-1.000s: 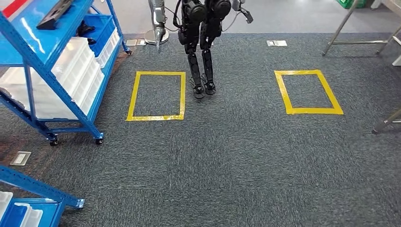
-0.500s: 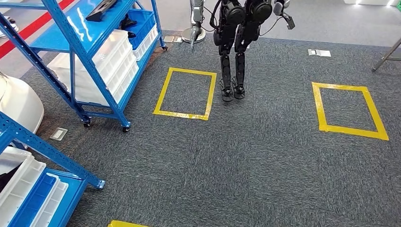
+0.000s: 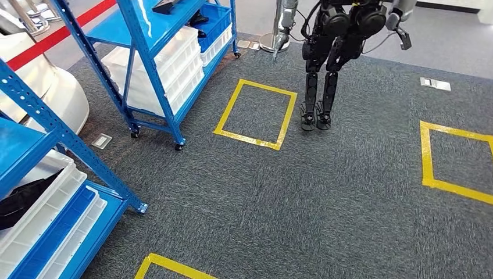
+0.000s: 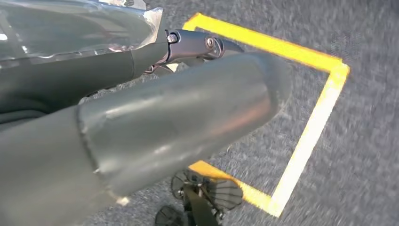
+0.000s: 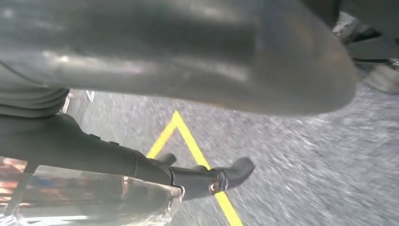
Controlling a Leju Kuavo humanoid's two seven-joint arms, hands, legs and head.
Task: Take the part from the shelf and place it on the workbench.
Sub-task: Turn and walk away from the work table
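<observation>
A: Two hands. Condition?
B: Left hand (image 4: 155, 127): thumb and dark finger (image 4: 197, 44) apart, nothing held. Right hand (image 5: 164, 56): likewise empty.
A: Beneath them?
B: Yellow tape square (image 4: 310, 127) on grey carpet (image 4: 367, 141), below the left hand.
A: Part?
B: Dark part (image 3: 23, 200), lying in a white bin (image 3: 43, 218) of the near blue shelf (image 3: 64, 139), off the left hand's side, touched by neither hand. Beyond: second shelf (image 3: 151, 64), standing robot (image 3: 325, 64).

A blue wheeled shelf (image 3: 152, 70) stands on grey carpet, white bins stacked on its lower tier. A dark flat part (image 3: 168, 6) lies on its upper deck.
</observation>
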